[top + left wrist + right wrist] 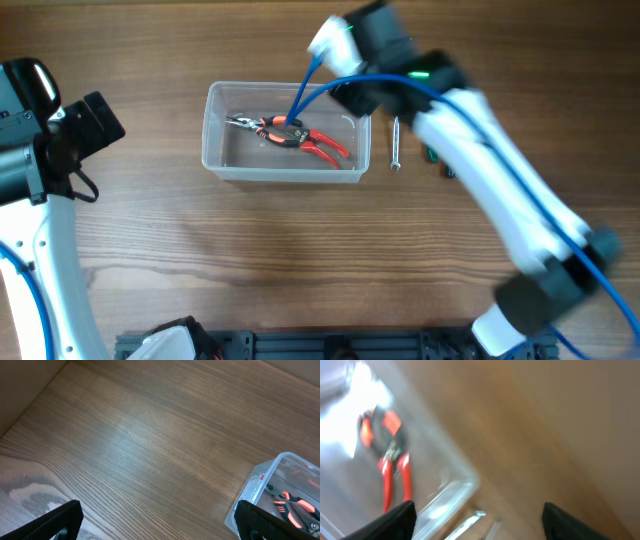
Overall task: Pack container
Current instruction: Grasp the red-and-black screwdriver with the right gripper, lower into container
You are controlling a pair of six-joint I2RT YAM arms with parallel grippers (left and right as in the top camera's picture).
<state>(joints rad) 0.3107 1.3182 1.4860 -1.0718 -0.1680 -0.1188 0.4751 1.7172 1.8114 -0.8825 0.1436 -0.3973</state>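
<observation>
The clear container [282,172] stands in the middle of the table. Red-handled pliers [300,137] lie inside it. My right gripper [352,98] hovers over the container's far right corner. In the right wrist view it is open and empty [477,527], above the container's corner [465,485], with the blurred pliers [387,460] to its left. My left gripper [95,125] is off to the left of the container. In the left wrist view it is open and empty [160,525], with the container [257,482] and pliers [292,510] at the lower right.
A slim silver tool [396,143] lies on the wood just right of the container and shows between my right fingers [470,522]. A small green and dark item [432,156] lies farther right, partly under my right arm. A black rack [330,345] runs along the front edge.
</observation>
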